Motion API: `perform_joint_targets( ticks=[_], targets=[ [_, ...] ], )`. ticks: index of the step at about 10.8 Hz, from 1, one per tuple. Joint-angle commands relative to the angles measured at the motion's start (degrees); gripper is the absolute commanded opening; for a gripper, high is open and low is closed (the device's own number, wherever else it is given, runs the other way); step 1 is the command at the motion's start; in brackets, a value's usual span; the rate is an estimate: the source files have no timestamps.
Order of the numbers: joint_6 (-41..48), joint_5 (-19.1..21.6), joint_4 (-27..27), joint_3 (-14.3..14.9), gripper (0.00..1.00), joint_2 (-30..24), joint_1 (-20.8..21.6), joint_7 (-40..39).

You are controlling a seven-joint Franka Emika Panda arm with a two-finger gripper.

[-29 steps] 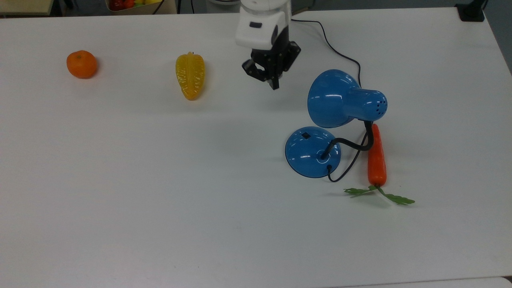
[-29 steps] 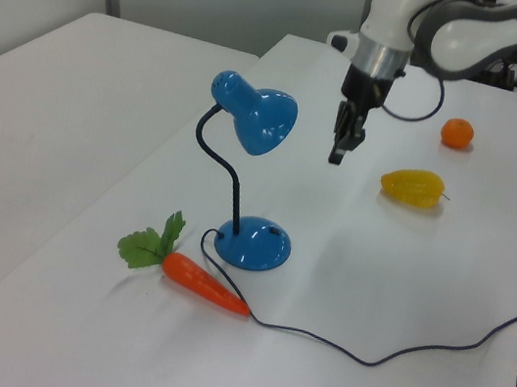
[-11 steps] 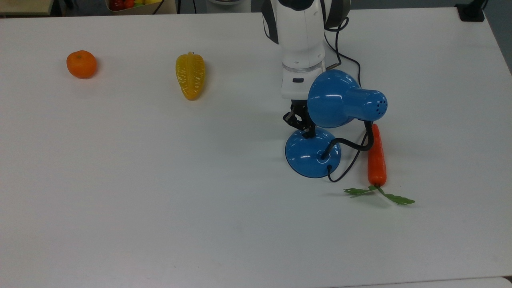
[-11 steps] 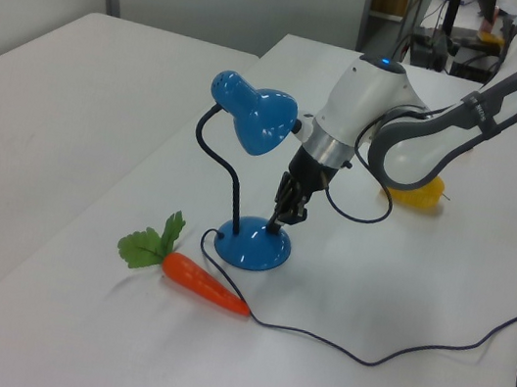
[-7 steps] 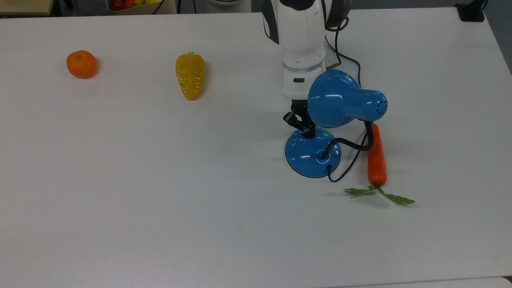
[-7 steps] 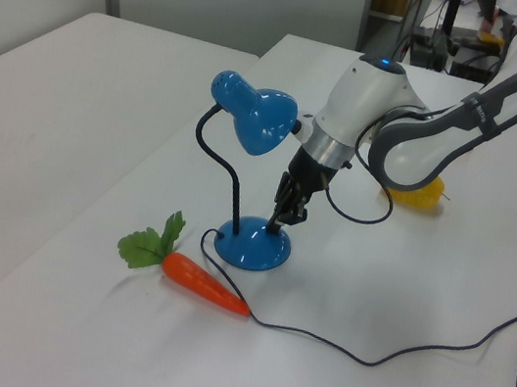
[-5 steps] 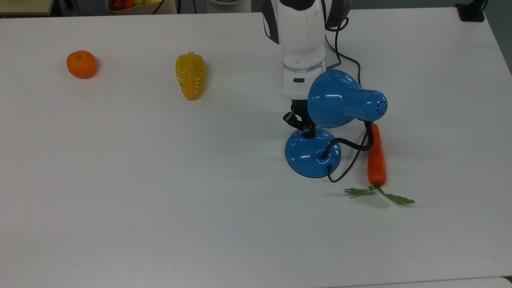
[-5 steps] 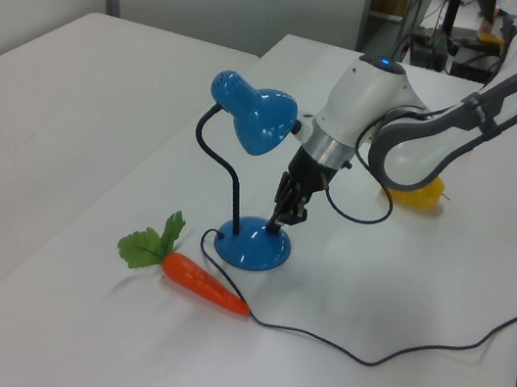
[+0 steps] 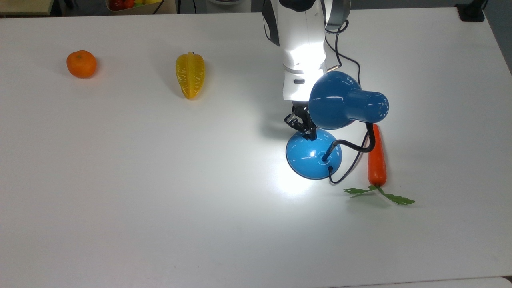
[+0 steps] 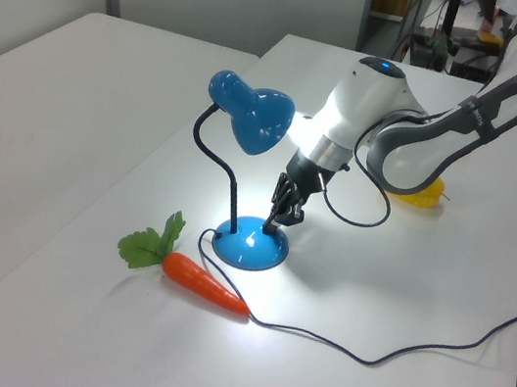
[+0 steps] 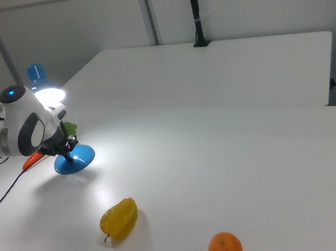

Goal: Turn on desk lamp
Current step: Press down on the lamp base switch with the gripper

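On the counter (image 9: pixel 160 180), toward the top view's right, stands the lamp (image 9: pixel 316 154), lit, a bright pool of light over its base and the surface around it. The gripper (image 9: pixel 307 130) comes down steeply from above, its fingers (image 10: pixel 277 219) apparently pressed together, tip on the base's domed top at the rim facing the arm, under the shade (image 9: pixel 334 102). The switch sits beneath that tip, so the task looks done; any retreat goes straight up and back along the arm, away from the shade overhead. A carrot (image 9: pixel 376 160) lies just beside the base; a starfruit (image 9: pixel 190 75) and an orange (image 9: pixel 81 64) lie well apart.
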State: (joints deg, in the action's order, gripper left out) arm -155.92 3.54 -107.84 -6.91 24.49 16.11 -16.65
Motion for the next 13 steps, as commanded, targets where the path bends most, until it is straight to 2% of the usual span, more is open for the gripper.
perform_joint_targets(
  ticks=[1, 8, 13],
  targets=[
    [-1.8, -0.8, 0.7, 0.1, 0.00, 2.5, 0.6, 0.8],
    [-1.0, -0.6, -0.1, 0.0, 0.00, 0.4, 0.6, 1.2],
    [10.1, -0.6, -0.4, -0.2, 0.00, -4.7, -0.1, 1.5]
  ],
)
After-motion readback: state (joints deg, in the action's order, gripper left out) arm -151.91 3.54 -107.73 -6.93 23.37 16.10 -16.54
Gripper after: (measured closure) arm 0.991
